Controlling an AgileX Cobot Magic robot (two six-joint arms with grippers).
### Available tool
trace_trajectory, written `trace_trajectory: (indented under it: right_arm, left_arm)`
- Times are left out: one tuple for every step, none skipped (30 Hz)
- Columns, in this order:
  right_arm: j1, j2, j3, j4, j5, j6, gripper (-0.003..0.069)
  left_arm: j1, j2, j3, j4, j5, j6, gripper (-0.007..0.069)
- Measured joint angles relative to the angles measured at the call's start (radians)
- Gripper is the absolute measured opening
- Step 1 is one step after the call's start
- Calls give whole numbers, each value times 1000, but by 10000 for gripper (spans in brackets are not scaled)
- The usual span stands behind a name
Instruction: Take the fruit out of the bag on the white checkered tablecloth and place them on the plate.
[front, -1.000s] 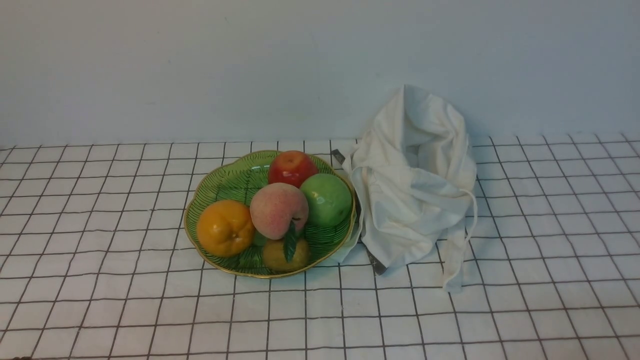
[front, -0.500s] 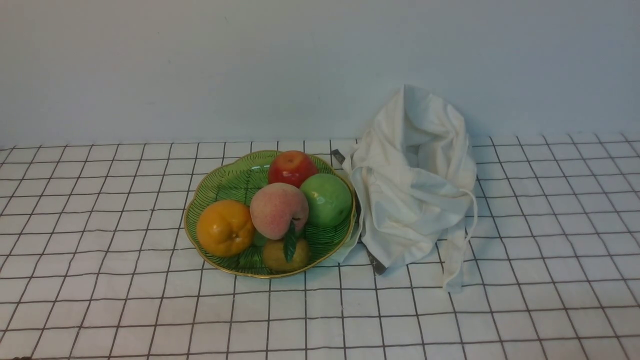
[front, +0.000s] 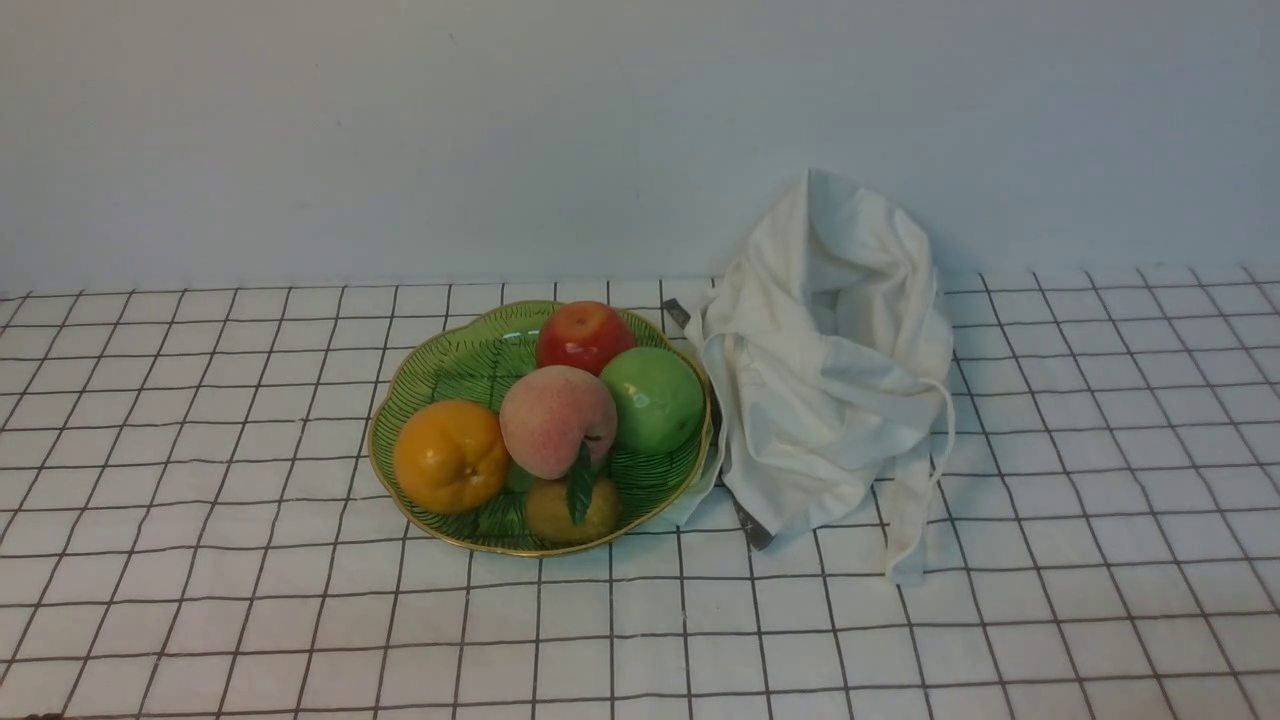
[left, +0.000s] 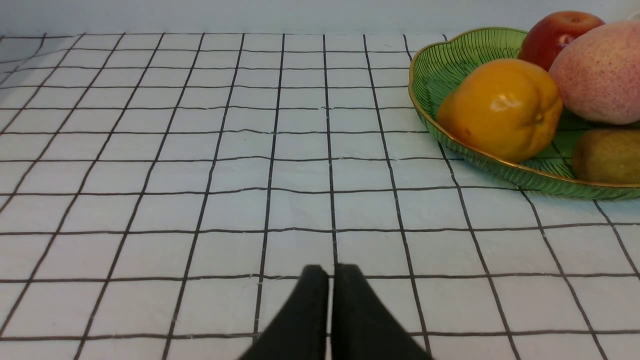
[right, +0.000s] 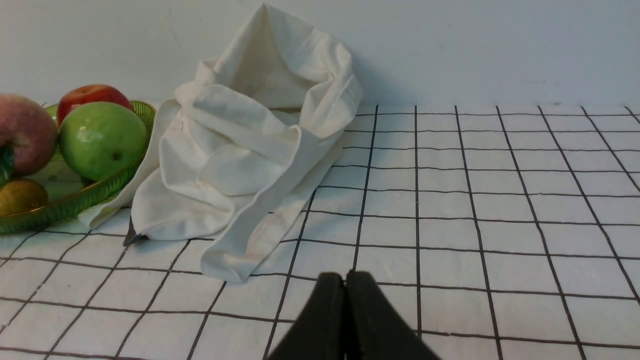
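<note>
pink peach (front: 556, 420) on plate (front: 440, 368) (apart from right tool (right: 345, 282))

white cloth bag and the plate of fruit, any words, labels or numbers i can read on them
No readable text in any view.
Grey tag at the lower edge of the white cloth bag: small pale marks, too small to read.
Green leaf-patterned plate and the fruit on it: no stickers or writing visible.
</note>
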Motion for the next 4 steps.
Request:
trace_trajectory:
  right_arm:
    - [0, 0, 0, 0, 0, 0, -14]
    - [0, 0, 0, 0, 0, -2, -14]
    - [0, 0, 0, 0, 0, -2, -14]
    - [0, 0, 0, 0, 0, -2, -14]
  left_arm:
    - [0, 0, 0, 0, 0, 0, -5]
    - [0, 0, 0, 0, 0, 0, -5]
    - [0, 0, 0, 0, 0, 0, -5]
    - [0, 0, 0, 0, 0, 0, -5]
